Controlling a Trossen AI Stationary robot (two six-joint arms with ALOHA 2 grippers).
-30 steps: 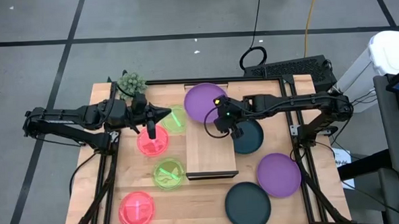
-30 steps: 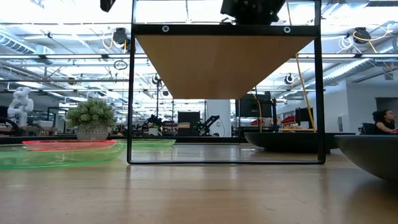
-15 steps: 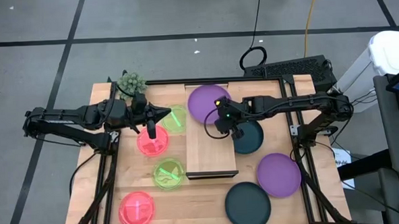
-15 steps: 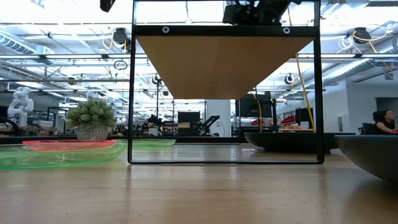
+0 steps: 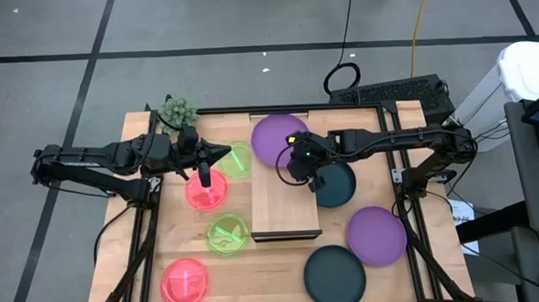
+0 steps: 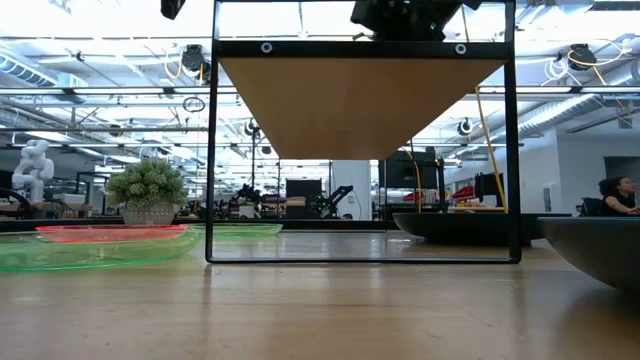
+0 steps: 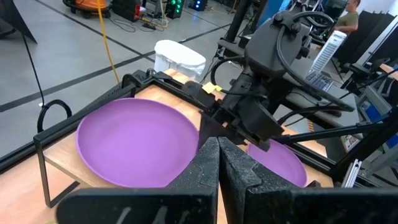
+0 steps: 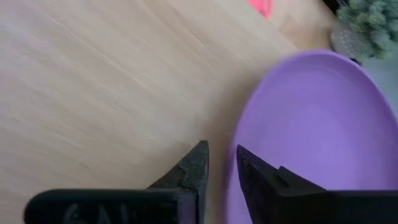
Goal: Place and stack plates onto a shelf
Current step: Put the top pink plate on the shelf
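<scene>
One purple plate (image 5: 279,137) lies on the far end of the shelf (image 5: 285,198), its far rim overhanging the edge. No other plate rests on the shelf, so the task stands at one of eight.

The right gripper (image 5: 303,166) hovers over the shelf just near of that plate. Its jaws are close together with a narrow gap, and the plate's rim sits between them.

The left gripper (image 5: 217,153) waits left of the shelf, above the pink plate (image 5: 205,189), with its jaws pressed together and empty.

Seven plates remain on the table (image 5: 266,277):
- two green and two pink on the left
- two dark teal and one purple on the right
</scene>
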